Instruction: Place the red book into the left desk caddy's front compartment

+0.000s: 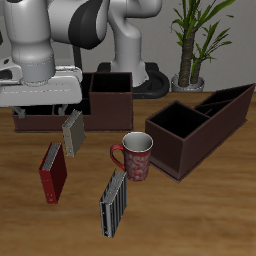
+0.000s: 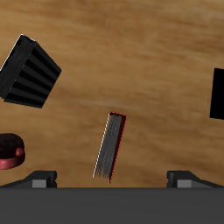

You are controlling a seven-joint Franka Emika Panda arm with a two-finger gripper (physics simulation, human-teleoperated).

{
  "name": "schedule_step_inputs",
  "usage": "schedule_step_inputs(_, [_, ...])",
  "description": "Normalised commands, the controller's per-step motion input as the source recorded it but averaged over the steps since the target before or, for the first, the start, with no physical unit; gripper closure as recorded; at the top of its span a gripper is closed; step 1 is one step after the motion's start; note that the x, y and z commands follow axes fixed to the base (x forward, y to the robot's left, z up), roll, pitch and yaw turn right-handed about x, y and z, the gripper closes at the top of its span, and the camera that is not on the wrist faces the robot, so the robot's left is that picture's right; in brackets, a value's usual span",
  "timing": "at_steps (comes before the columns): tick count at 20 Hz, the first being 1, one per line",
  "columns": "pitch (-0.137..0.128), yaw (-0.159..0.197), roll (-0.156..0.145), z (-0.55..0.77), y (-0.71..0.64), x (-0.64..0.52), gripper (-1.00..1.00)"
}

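Note:
The red book [image 1: 53,172] stands on edge on the table, nearer the front edge than the grey book; in the wrist view [image 2: 109,146] I see its pale page edges and red cover from above. My gripper [image 1: 42,106] hangs high above it, open and empty; its fingertips [image 2: 39,179] sit wide apart, with the book between them far below. The left desk caddy [image 1: 200,125], dark brown and flat-topped, stands at the back left, behind the grey book.
A grey book [image 1: 73,132] stands just behind the red book. A striped book [image 1: 113,203] [image 2: 29,72] stands near the front edge. A red patterned mug [image 1: 135,155] [image 2: 10,150] stands between the books and the right caddy, which is dark and wedge-walled.

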Motion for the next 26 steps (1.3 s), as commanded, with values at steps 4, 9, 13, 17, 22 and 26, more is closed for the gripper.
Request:
schedule_step_inputs(4, [0.007, -0.019, -0.007, -0.37, -0.01, 0.18, -1.00])
schedule_step_inputs(9, [-0.001, -0.024, 0.007, -0.34, 0.00, 0.09, -1.00])
schedule_step_inputs(13, [-0.007, -0.014, 0.005, -0.29, 0.02, 0.05, -1.00])
schedule_step_inputs(17, [-0.011, -0.039, 0.000, -0.17, -0.03, 0.04, -1.00])
schedule_step_inputs(22, [0.030, -0.034, -0.008, -0.46, -0.07, 0.07, -1.00])
schedule_step_inputs(26, [0.026, -0.043, 0.002, -0.31, -0.02, 0.03, -1.00])
